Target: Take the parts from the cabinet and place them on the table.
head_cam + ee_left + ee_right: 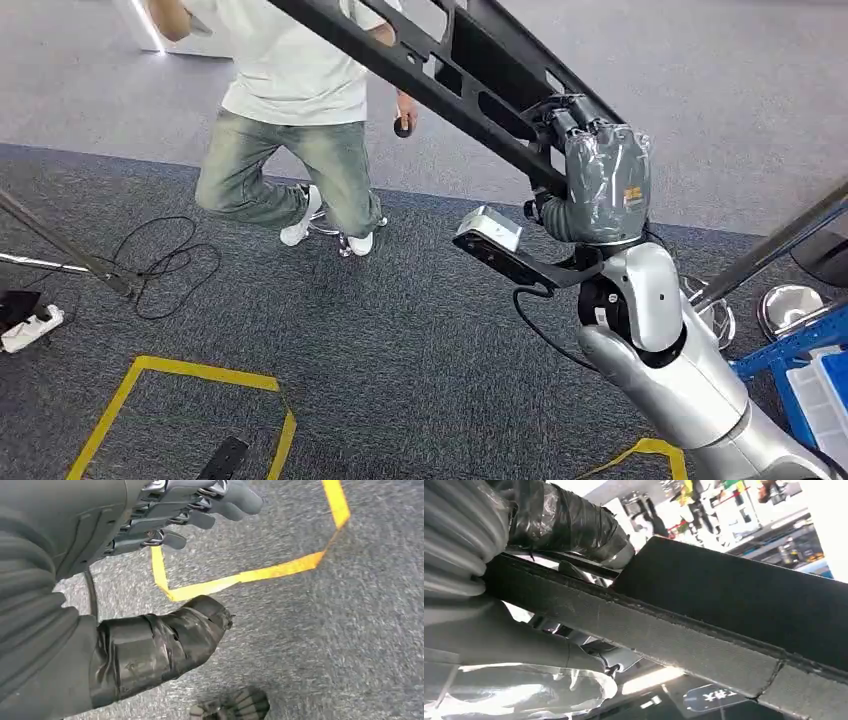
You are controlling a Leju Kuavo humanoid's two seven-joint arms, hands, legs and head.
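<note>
— While the long black part [440,70] is up in the right hand [600,180], how far would you say the job has got?

— About midway for this piece, I'd judge. It's out of the cabinet and carried, not yet set down; I can't see a table or cabinet from here.

— Where is the part, exactly?

— Slanting above the grey carpet [400,340], its far end passing in front of the person in the white shirt [290,110], who sits beyond the yellow tape outline [180,400].

— And the arm?

— Right arm raised, forearm upright, fingers wrapped round the part's nearer stretch. The right wrist view shows the taped thumb [569,525] lying over the part's edge.

— The other hand?

— The left hand [165,555] hangs over the carpet near the tape, fingers apart, holding nothing.
</note>
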